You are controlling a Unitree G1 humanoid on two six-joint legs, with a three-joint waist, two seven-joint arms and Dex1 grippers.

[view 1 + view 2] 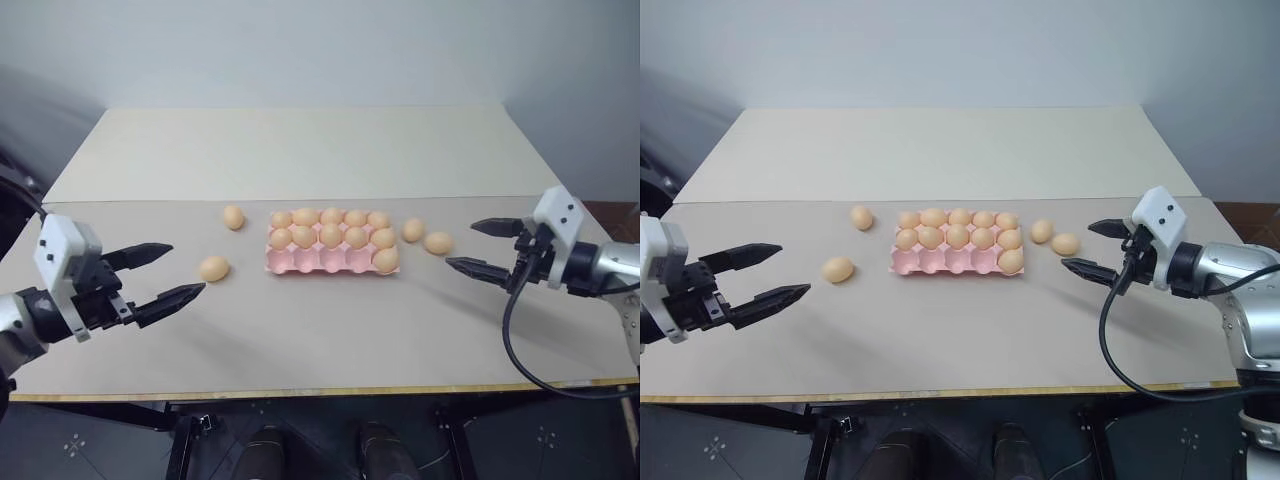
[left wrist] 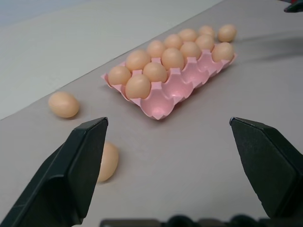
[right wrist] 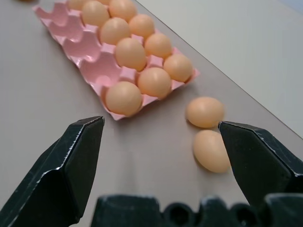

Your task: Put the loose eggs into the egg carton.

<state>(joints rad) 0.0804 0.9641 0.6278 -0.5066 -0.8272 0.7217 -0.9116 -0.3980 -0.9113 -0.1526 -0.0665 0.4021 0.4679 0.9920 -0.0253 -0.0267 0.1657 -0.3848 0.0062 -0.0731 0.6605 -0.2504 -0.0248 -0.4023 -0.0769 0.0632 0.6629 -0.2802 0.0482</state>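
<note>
Pink moulded egg carton (image 1: 330,258) sits mid-table, lidless, back two rows full, front row holding one egg at its right end, so four front cups look free. Four loose eggs on the table (image 1: 300,330): two left of the carton, one (image 1: 214,268) nearer the front and one (image 1: 234,217) further back; two just right of it, close together, (image 1: 413,230) and (image 1: 438,243). Left gripper (image 1: 168,272) hangs above the table, spread wide, nothing in it, aimed toward the near-left egg. Right gripper (image 1: 482,246) likewise wide and empty, just beside the right-hand pair. My read: each arm takes its own side. Right one should go for the outer egg first; its neighbour sits close enough that a finger could knock it rolling. Straddle the egg across its short axis, close gently, since smooth ovals squirt out of hard fingers. Lift clear of the carton rim before crossing, and set down into an empty front cup rather than dropping. Fill the cups from the far side of each arm's reach, so later drops don't pass over seated eggs. No brand, label or writing readable anywhere.
</note>
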